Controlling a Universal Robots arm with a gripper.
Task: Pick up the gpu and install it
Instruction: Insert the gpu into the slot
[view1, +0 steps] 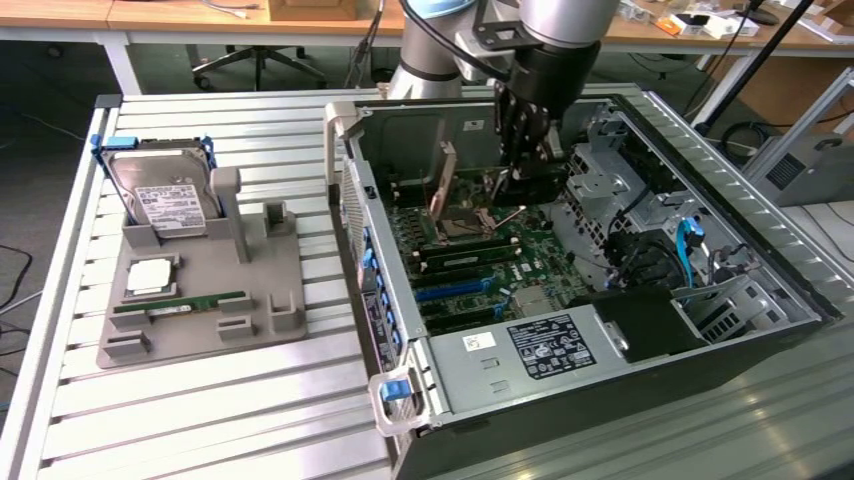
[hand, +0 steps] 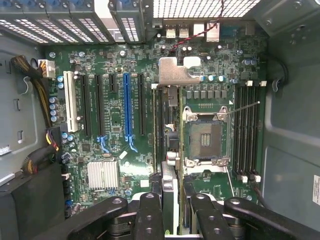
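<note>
Inside the open computer case (view1: 747, 270), my gripper (view1: 515, 196) hangs over the motherboard (view1: 527, 265). It is shut on the gpu (hand: 166, 150), a thin dark card seen edge-on between the black fingers (hand: 150, 210). The card's silvery bracket (hand: 175, 70) points toward the case's slotted rear wall. In the exterior view the gpu (view1: 445, 180) stands on edge, reaching from the gripper toward the exterior view's left. It lies over the board between the blue expansion slot (hand: 127, 107) and the CPU socket (hand: 205, 137). Whether its lower edge touches a slot is hidden.
On the exterior view's left a grey holder (view1: 200, 300) carries a hard drive (view1: 160, 195), a processor chip (view1: 150, 275) and a green memory stick (view1: 180, 300). The power supply (view1: 547, 345), drive cages (view1: 627, 190) and cables (hand: 35, 155) crowd the case around the board.
</note>
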